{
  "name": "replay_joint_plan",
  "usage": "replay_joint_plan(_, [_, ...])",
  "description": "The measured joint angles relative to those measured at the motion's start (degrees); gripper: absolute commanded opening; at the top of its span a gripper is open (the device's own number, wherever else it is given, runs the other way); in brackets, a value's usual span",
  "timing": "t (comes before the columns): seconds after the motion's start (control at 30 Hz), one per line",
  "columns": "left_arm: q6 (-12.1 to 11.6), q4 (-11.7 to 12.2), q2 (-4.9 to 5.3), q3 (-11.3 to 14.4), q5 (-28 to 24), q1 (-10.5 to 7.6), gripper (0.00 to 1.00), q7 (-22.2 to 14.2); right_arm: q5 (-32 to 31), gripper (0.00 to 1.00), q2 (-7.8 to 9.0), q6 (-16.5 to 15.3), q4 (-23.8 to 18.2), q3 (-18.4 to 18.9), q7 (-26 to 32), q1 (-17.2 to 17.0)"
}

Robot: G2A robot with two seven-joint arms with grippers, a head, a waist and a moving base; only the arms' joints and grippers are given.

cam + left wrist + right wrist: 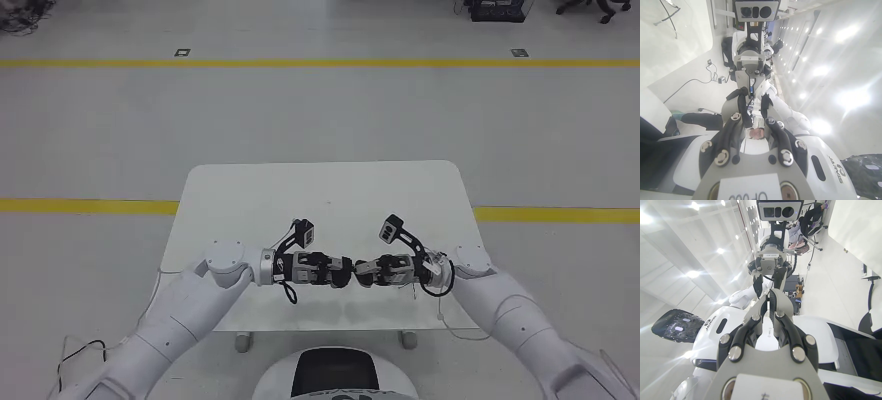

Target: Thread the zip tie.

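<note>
1. Nearest the robot's chest, over the 6 o'clock edge of the surface (320, 190), both arms are lifted and turned inward. The two pincers face each other tip to tip, just apart. I take this for the lining-up step, since threading needs both ends held on one line in the air.

2. The left pincer (753, 100) comes in from about 8 o'clock. Its fingers (742, 106) stand slightly apart, wrapped in ragged black covers (766, 103), and I see nothing between them. Held slightly open like this, it looks ready to receive something, not to grip it.

3. The right pincer (768, 298) comes in from about 4 o'clock. Its fingers are drawn close together, with only a thin slit beside the ribbed pad (773, 302). That is the kind of hold a thin strap would call for.

4. I cannot make out the zip tie in any view; it is too slim to tell from the wiring around the wrists. If it is held at all, my guess is that it sits in that narrow slit of the right pincer, but I cannot confirm it.

5. Beyond the tips, the white surface runs on toward 12 o'clock. Both pincers hang above it, which probably leaves room to twist the wrists.

6. Farthest off, a yellow line (100, 206) crosses the floor (320, 110) behind the surface.
</note>
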Motion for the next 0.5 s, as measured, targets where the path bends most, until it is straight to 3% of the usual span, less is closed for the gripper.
replay_joint_plan(0.5, [-0.4, 0.6, 0.03, 1.0, -0.4, -0.67, 0.15, 0.1, 0.9, 0.0, -0.13, -0.2, 1.8, -1.5, 0.0, 1.2])
